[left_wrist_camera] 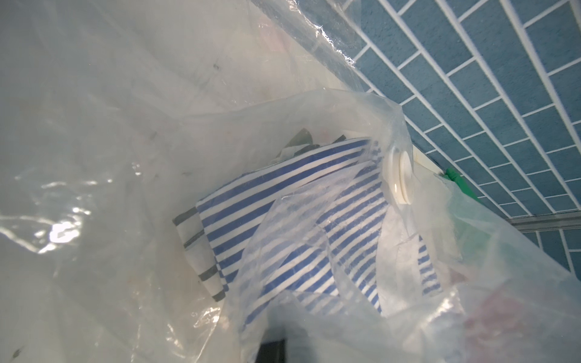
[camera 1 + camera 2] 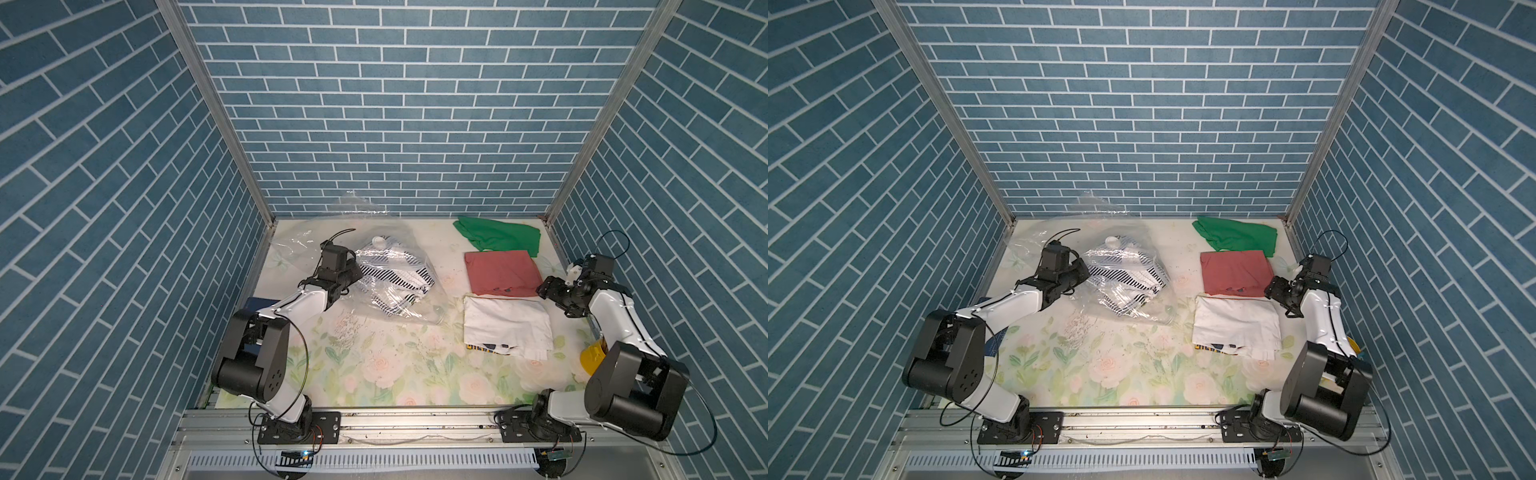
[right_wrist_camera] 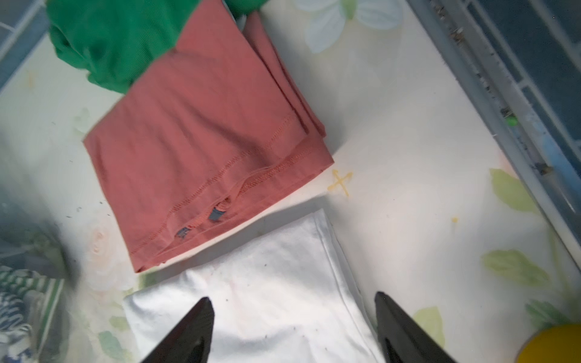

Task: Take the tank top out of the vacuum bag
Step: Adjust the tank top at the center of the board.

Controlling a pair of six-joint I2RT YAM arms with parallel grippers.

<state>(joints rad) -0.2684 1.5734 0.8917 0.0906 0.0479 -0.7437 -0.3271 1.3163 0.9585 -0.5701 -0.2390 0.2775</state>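
The clear, crinkly vacuum bag (image 2: 299,245) lies at the back left of the table, its round white valve (image 1: 401,177) on top. Blue-and-white striped fabric (image 2: 390,274) (image 1: 283,201) sits inside it. I cannot tell which garment is the tank top. My left gripper (image 2: 354,271) is at the bag's left side, shut on the bag's film, which drapes over the jaws and hides them in the left wrist view. My right gripper (image 3: 292,297) (image 2: 548,289) hangs open and empty over the far right corner of a folded white garment (image 3: 267,298).
Three folded garments lie in a column on the right: green (image 2: 498,237), red (image 2: 500,274) and white (image 2: 505,328). A yellow object (image 2: 594,357) sits by the right arm and a dark blue item (image 2: 259,303) by the left arm. Brick-pattern walls enclose the table.
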